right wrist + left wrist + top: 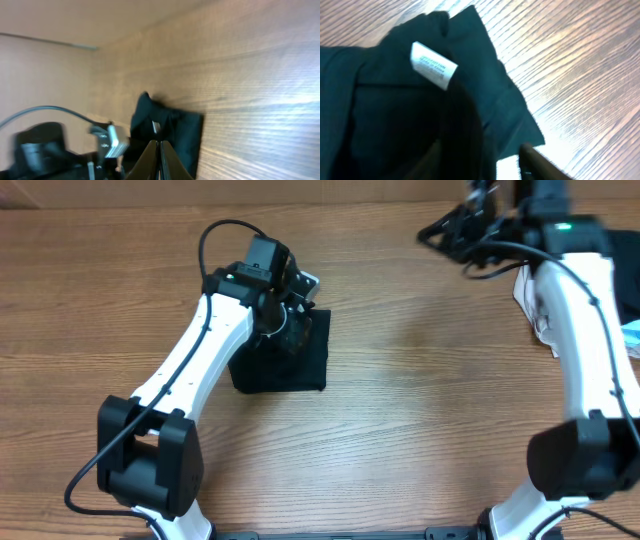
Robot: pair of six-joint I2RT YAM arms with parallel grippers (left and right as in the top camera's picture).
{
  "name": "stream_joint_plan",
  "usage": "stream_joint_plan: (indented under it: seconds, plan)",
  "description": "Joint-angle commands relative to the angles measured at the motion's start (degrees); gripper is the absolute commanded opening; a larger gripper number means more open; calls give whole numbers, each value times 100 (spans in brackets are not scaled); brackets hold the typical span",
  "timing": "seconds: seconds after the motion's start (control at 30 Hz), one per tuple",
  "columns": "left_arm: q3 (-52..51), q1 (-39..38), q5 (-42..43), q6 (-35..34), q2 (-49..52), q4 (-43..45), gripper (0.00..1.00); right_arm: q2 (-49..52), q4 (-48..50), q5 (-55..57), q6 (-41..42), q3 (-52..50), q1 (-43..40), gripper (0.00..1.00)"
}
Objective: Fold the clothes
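The clothes (303, 367) are a black T-shirt folded into a small square packet left of the table's middle. In the left wrist view the black fabric (395, 115) fills the left side, with its small white neck label (433, 66) facing up. My left gripper (287, 318) sits low over the packet's far edge. Its fingers (540, 162) stand apart, so the left gripper (480, 145) is open with a ridge of fabric between them. My right gripper (428, 232) hovers far back at the right, away from the shirt. It is shut and empty (160, 146), with the clothes (186, 131) seen beyond it.
White and light garments (530, 298) lie at the right edge behind my right arm, and a light-blue one (632, 340) is farther right. The wooden table (420, 380) is bare between the arms. My left arm's wrist (111, 141) shows in the right wrist view.
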Motion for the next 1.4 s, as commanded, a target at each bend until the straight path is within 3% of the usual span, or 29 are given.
stream_joint_plan:
  seconds: [0.0, 0.17, 0.43, 0.67, 0.87, 0.93, 1.17, 1.23, 1.37]
  plan:
    - [131, -125, 205, 66, 70, 120, 61, -15, -149, -74, -166, 256, -179, 6]
    - [282, -151, 883, -243, 68, 227, 71, -15, -289, -63, -295, 240, -282, 7]
    - [1010, -155, 2288, -645, 68, 214, 72, -15, -280, -50, -304, 240, -367, 9]
    - [2129, 116, 2286, -1025, 66, 35, 73, -15, -490, 20, -363, 214, -382, 10]
    - [3515, 960, 2157, -1624, 66, -481, 84, 20, -844, 120, -691, 9, 59, 47]
    - [3768, 1231, 2098, -1631, 66, -610, 86, 35, -892, 149, -841, -133, 365, 54]
    - [3936, 1989, 2020, -1611, 68, -1141, 88, 50, -802, 828, -966, -741, 1633, 60]
    - [3915, 2103, 1773, -1550, 68, -1327, 88, 50, -590, 1023, -925, -1008, 2092, 66]
    - [3901, 2107, 1213, -1462, 68, -1543, 89, 68, -44, 1683, -431, -1497, 2712, 68]
